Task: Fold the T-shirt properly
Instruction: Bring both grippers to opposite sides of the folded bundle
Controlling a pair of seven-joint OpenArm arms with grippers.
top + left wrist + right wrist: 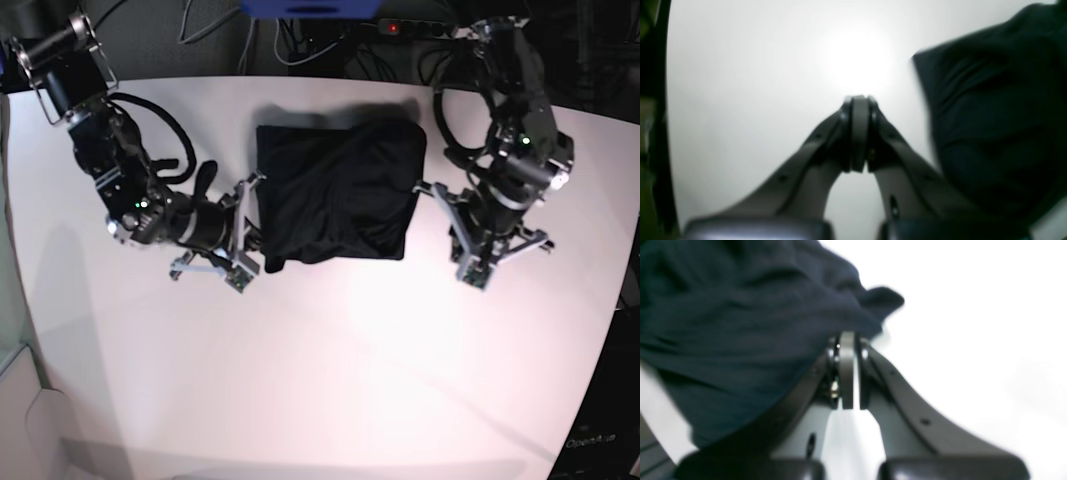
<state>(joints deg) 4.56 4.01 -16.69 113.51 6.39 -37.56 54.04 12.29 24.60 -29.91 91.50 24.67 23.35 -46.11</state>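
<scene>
White table [330, 380] carries everything. T-shirt [338, 190] lies at its far middle, already a compact, wrinkled dark block, so folding looks near done. Right hand [849, 340] sits at the T-shirt's edge, fingers pressed together, nothing visibly pinched. Left hand [859, 100] hangs just beside the T-shirt's opposite edge, likewise closed, empty.

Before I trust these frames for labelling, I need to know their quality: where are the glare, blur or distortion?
Left wrist view: a blown-out glare patch on the table above the shut left gripper; the T-shirt is dark and smeared. Right wrist view: the table is overexposed white, the shirt's edges are blurred, the right gripper is soft. Base view: sharp, but the wide lens curves the table's edges.
</scene>
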